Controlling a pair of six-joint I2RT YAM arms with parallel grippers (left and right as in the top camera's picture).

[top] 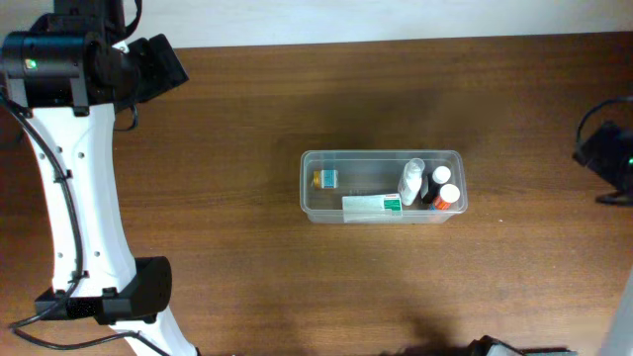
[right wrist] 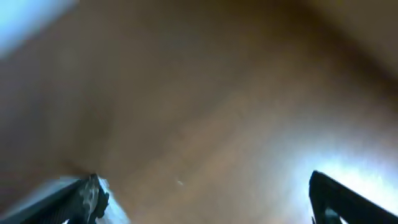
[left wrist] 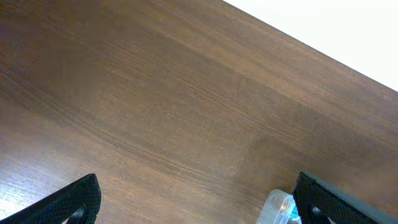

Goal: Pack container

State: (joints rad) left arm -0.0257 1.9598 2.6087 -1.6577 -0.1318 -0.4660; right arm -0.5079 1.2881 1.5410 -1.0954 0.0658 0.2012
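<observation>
The clear plastic container (top: 309,168) stands in the middle of the brown table. Inside it lie a small gold-lidded jar (top: 324,179), a white tube with a green end (top: 372,205), a white bottle (top: 410,183), a dark bottle with a white cap (top: 439,178) and an orange bottle with a white cap (top: 447,196). My left gripper (left wrist: 199,202) is open and empty over bare table, far left of the container, whose corner (left wrist: 278,208) shows by its right finger. My right gripper (right wrist: 202,196) is open and empty over bare wood; the view is blurred.
The left arm's white link (top: 74,198) runs along the table's left side, its head (top: 148,64) at the far left back. The right arm (top: 605,158) sits at the right edge. The table's back edge (top: 396,42) meets a white wall.
</observation>
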